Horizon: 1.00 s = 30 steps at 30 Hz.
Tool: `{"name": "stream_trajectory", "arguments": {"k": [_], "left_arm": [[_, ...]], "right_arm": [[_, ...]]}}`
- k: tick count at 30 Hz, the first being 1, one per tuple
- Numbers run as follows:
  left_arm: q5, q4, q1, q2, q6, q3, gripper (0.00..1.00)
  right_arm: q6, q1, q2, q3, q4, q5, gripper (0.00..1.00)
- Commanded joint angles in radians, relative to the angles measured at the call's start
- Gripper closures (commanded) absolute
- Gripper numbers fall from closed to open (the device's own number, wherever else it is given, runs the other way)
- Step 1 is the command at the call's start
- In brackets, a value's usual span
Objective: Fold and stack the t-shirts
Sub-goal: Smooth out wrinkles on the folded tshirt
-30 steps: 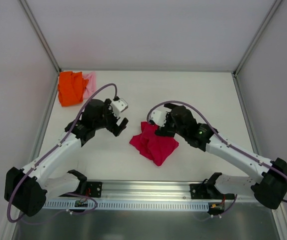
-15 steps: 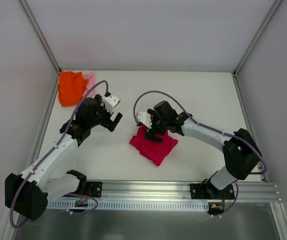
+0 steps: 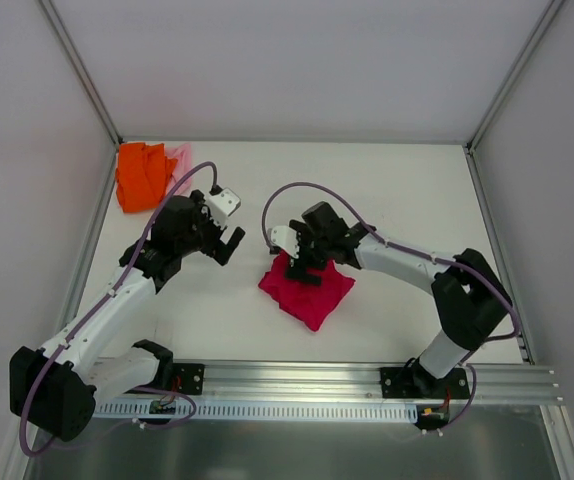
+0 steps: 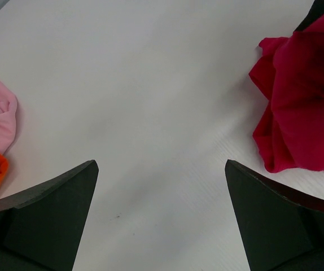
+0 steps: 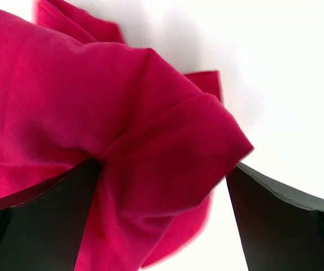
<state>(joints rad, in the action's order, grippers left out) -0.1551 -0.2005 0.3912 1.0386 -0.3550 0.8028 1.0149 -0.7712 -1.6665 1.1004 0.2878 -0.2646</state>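
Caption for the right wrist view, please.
Open right jaws flank a bunched fold of the crumpled crimson t-shirt on the white table.

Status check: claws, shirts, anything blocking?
Left claw open above table. Right claw open, straddling crumpled red shirt. Orange shirt, pink shirt far-left corner. Nothing blocking.

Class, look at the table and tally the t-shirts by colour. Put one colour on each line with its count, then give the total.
crimson-red t-shirt: 1
orange t-shirt: 1
pale pink t-shirt: 1 (only a small part shows beside the orange one)
Total: 3
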Motion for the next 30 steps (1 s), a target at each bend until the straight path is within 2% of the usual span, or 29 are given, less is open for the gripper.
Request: {"name": "stream_trajectory", "arguments": {"k": [1, 2, 3, 5, 9, 15, 16, 19, 20, 23, 26, 28, 30], "left_arm": [[-0.037, 0.009, -0.006, -0.022, -0.006, 0.012, 0.01], [-0.04, 0.009, -0.006, -0.022, -0.006, 0.01, 0.01], [-0.046, 0.009, -0.008, -0.02, -0.004, 0.009, 0.01], [-0.049, 0.012, -0.008, -0.02, -0.006, 0.004, 0.01], [-0.061, 0.016, -0.006, -0.015, -0.004, 0.004, 0.01], [-0.069, 0.018, -0.006, -0.009, -0.004, 0.001, 0.01], [-0.069, 0.019, -0.006, -0.009, -0.004, 0.001, 0.01], [-0.069, 0.021, -0.006, -0.009, -0.006, 0.001, 0.01], [-0.067, 0.021, -0.006, -0.011, -0.004, 0.001, 0.01], [-0.061, 0.032, -0.008, -0.018, -0.004, -0.007, 0.01], [-0.06, 0.038, -0.006, -0.032, -0.002, -0.008, 0.01], [-0.087, 0.036, -0.006, -0.048, -0.001, -0.01, 0.01], [-0.127, 0.021, -0.008, -0.055, -0.007, -0.01, 0.01]], "right_arm": [[0.046, -0.007, 0.126, -0.085, -0.208, 0.236, 0.0], [0.066, -0.007, 0.178, -0.118, -0.243, 0.33, 0.0], [0.082, -0.002, 0.206, -0.132, -0.316, 0.359, 0.0], [0.099, 0.001, 0.287, -0.158, -0.351, 0.41, 0.0], [0.085, 0.004, 0.385, -0.151, -0.311, 0.4, 0.0], [0.013, 0.004, 0.418, -0.108, -0.178, 0.311, 0.0], [0.008, 0.004, 0.415, -0.099, -0.159, 0.292, 0.04], [-0.025, 0.004, 0.39, -0.053, -0.056, 0.213, 0.85], [-0.042, 0.004, 0.387, -0.047, -0.026, 0.193, 0.99], [-0.05, 0.006, 0.381, -0.04, 0.034, 0.128, 0.99], [-0.07, 0.026, 0.337, -0.019, 0.096, -0.01, 0.99], [-0.078, 0.032, 0.286, 0.021, 0.129, -0.088, 0.99], [-0.075, 0.036, 0.167, 0.068, 0.192, -0.107, 0.99]]}}
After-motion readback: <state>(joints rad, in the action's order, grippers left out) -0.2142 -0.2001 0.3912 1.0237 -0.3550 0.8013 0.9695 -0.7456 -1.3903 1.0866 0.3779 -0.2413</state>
